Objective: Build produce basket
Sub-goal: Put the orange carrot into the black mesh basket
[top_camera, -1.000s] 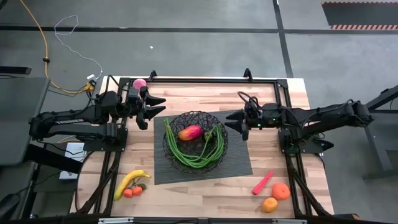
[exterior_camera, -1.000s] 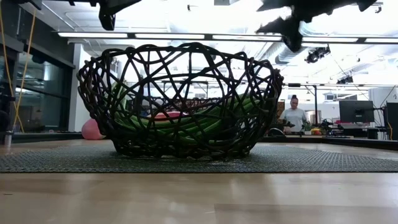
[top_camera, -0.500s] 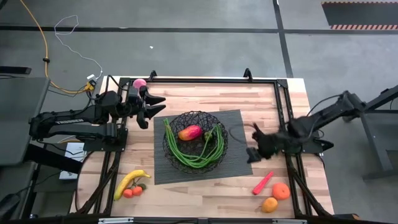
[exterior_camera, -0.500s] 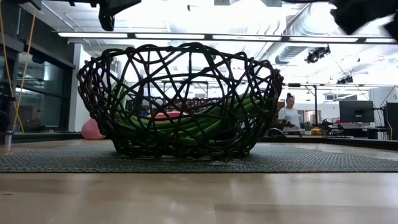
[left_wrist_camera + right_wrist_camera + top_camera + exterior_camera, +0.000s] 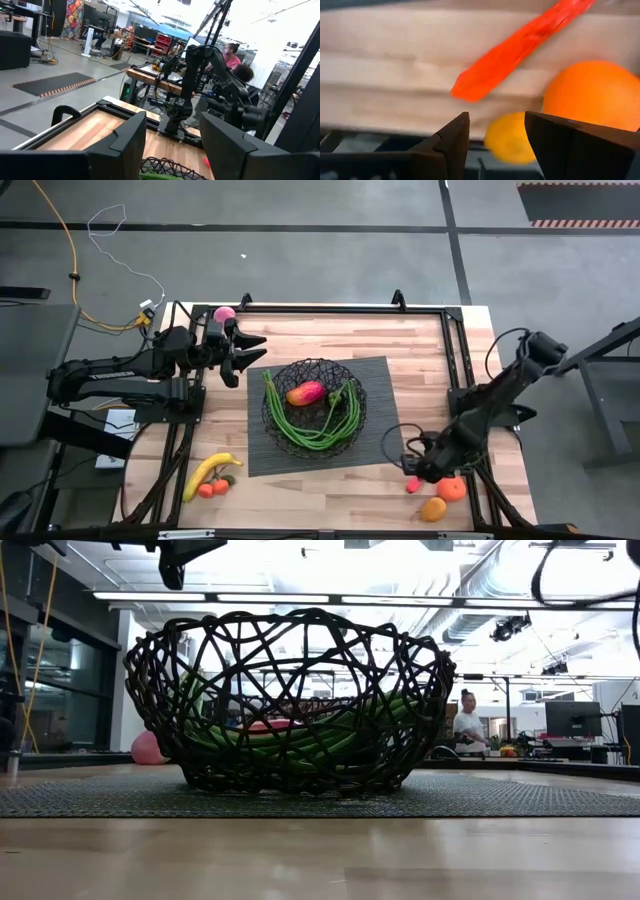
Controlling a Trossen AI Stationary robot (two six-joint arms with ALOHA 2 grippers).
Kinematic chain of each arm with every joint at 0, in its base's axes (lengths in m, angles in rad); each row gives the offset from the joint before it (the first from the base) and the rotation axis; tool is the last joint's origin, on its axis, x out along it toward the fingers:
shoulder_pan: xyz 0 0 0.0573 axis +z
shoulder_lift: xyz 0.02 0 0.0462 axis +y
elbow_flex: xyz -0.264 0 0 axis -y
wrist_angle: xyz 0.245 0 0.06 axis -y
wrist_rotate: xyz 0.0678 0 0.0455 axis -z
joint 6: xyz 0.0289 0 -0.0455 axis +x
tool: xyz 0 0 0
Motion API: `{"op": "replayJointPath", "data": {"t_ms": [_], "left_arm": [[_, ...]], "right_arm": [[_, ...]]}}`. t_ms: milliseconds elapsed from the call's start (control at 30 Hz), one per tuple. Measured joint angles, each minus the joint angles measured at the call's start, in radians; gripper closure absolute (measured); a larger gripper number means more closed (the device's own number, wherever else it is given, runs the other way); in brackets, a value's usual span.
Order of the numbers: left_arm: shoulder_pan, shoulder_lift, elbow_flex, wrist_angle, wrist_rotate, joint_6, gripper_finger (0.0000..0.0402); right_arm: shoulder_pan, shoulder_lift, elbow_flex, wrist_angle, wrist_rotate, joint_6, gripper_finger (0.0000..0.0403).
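The black wire basket (image 5: 313, 405) stands on the grey mat (image 5: 385, 442) and holds the red-orange mango (image 5: 306, 393) and green beans (image 5: 345, 420). My right gripper (image 5: 413, 470) is open and hovers at the near right over the red chili (image 5: 520, 47), with two oranges (image 5: 592, 97) (image 5: 510, 137) just to the chili's right and nearer the near edge; it touches nothing. My left gripper (image 5: 248, 350) is open and empty, left of the basket's far rim. The banana (image 5: 210, 470) and tomatoes (image 5: 213, 488) lie near left. The pink ball (image 5: 224, 313) is far left.
The table's black frame rails (image 5: 455, 360) run along the left and right sides, and the right one lies close to the oranges. The low view shows the basket (image 5: 290, 700) on the mat, and a person (image 5: 467, 725) stands far behind the table.
My right gripper has swung from beside the basket's right rim toward the table's near edge and down, and is now over the red chili and oranges. Nothing on the table has moved.
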Motion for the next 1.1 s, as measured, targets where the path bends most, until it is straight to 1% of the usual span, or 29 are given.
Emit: {"op": "replayJointPath", "data": {"t_ms": [133, 300, 567, 767, 967, 1100], "left_arm": [[0.0, 0.0, 0.0, 0.0, -0.014, 0.0, 0.0229], [0.0, 0.0, 0.0, 0.0, -0.023, 0.0, 0.0229], [0.0, 0.0, 0.0, 0.0, -0.036, 0.0, 0.0229], [0.0, 0.0, 0.0, 0.001, -0.048, 0.0, 0.0229], [0.0, 0.0, 0.0, 0.001, -0.048, 0.0, 0.0229], [0.0, 0.0, 0.0, 0.001, -0.048, 0.0, 0.0229]], "right_arm": [[-0.014, 0.075, 0.0, -0.007, -0.033, 0.016, 0.0231], [-0.029, 0.134, 0.0, -0.004, -0.043, 0.019, 0.0231], [-0.062, 0.181, 0.0, -0.003, -0.043, 0.019, 0.0231], [-0.068, 0.225, 0.0, -0.006, -0.081, 0.017, 0.0231], [-0.073, 0.271, 0.004, 0.003, -0.097, 0.015, 0.0231], [-0.081, 0.276, 0.003, 0.001, -0.096, -0.001, 0.0231]]}}
